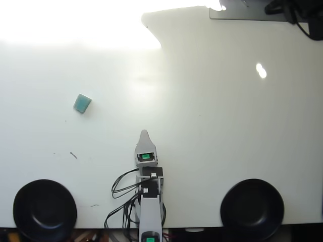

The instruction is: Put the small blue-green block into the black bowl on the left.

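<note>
Overhead view: the gripper [145, 133] points toward twelve o'clock from the arm's base at the bottom edge; only one pale grey tip shows, the jaws lying one behind the other, so I cannot tell whether they are apart or together; nothing is visibly held.

The small blue-green block [82, 103] lies on the white table [212, 126], at about ten o'clock from the gripper and well apart from it; it sits slightly skewed, flat-faced and matte, roughly square with one darker side showing.

The black bowl [44, 209] sits at the lower left corner of this view, at about eight o'clock from the gripper and at roughly six o'clock from the block, well apart from both; it is round, glossy and wide-rimmed, and appears empty; a second black bowl [252, 207] of the same look sits at the lower right.

The step in hand, as I judge it, is the approach, the block not yet grasped; the next move calls for swinging the arm toward ten o'clock, reaching out, opening over the block and matching its skewed faces before closing.

The table is smooth and glare-washed along the top; black cables [122, 187] loop beside the grey plastic arm [150, 209].
</note>
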You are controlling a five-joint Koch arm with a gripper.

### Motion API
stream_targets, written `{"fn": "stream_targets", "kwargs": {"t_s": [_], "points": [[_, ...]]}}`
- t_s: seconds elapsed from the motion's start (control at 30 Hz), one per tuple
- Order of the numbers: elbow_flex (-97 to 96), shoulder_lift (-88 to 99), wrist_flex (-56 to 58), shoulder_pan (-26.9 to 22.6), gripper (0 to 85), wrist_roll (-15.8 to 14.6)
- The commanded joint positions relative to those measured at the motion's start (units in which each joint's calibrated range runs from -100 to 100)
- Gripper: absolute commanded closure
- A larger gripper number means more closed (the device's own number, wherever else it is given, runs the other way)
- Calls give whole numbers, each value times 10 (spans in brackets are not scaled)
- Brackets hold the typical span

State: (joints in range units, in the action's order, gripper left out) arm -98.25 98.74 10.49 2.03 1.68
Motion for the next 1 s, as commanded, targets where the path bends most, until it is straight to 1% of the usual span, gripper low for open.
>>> {"fn": "stream_targets", "kwargs": {"t_s": [0.0,0.23,0.4,0.57,0.7,0.97], "points": [[1,8,0,0,369,-1],[56,9,15,-6,368,0],[97,8,35,-30,369,0],[134,7,44,-73,377,1],[218,-11,99,-116,384,3],[421,-234,128,-179,387,4]]}}
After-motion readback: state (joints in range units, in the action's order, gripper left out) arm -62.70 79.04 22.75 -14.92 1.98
